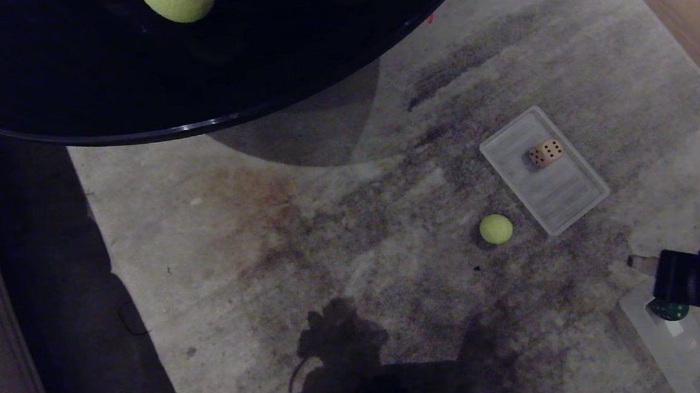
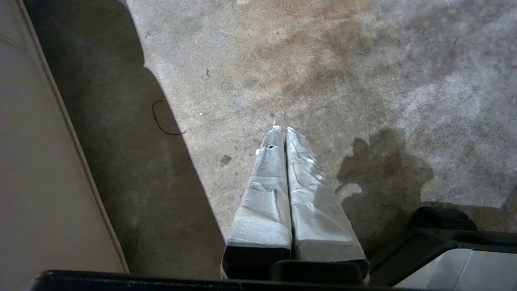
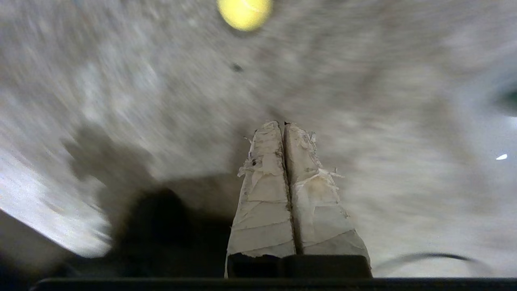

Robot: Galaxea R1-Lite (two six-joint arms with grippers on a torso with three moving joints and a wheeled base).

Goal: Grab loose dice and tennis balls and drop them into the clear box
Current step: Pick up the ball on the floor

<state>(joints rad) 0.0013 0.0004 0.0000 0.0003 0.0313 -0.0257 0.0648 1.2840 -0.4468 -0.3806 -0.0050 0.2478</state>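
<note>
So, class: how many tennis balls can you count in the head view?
2: one tennis ball on the carpet beside the ribbed clear panel, another on the dark round table. Others may be hidden.

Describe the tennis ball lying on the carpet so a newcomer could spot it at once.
Start from the grey stained carpet and find the flat ribbed clear panel with the tan die on it. The tennis ball lies on the carpet just beside the panel's nearer long edge, apart from it. It is a fuzzy yellow-green sphere, while the other tennis ball sits on the black round table.
</note>
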